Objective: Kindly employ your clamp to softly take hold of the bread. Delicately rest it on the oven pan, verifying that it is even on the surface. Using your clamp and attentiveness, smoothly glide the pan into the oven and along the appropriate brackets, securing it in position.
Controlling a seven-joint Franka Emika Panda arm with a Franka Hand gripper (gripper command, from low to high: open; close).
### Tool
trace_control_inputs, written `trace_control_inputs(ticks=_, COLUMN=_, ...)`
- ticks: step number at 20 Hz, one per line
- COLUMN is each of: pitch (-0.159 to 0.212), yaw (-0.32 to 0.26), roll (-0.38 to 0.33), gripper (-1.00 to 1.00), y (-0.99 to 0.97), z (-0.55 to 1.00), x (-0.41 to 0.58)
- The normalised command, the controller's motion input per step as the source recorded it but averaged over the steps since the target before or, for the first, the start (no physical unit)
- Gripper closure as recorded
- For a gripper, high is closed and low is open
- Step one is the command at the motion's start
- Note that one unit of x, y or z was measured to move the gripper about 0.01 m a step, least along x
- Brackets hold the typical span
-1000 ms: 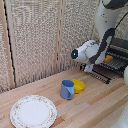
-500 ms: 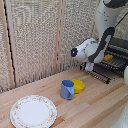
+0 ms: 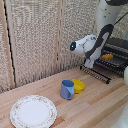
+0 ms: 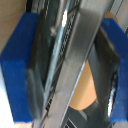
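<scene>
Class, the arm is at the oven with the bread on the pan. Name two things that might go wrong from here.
1. In the wrist view the hand has its blue fingers on either side of the pan edge; a tilt could roll the bread off.
2. The pan could catch on the oven or its open flap instead of sliding in level.

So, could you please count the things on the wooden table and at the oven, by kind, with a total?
Plate: 1
Mug: 1
Bowl: 1
Bread: 1
Pan: 1
Oven: 1
Total: 6
</scene>
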Motion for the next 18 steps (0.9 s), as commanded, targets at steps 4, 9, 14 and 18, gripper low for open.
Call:
trace_control_inputs(ticks=4, pitch=0.045, yaw=-0.012, roll=0.079, gripper=1.00, y=-0.93, z=0.69, x=0.172)
trace_control_inputs(ticks=9, pitch=-0.008, yaw=0.000, roll=0.016, gripper=1.00, y=-1.00, z=0.31, x=0.143)
trace_control_inputs(ticks=14, pitch=-0.060, yaw=-0.076, roll=-0.016, gripper=1.00, y=-0.89, z=0.11, x=0.167)
trace_control_inputs(ticks=18, pitch=-0.027, yaw=-0.114, roll=0.000, gripper=1.00, y=-0.83, z=0.18, x=0.169)
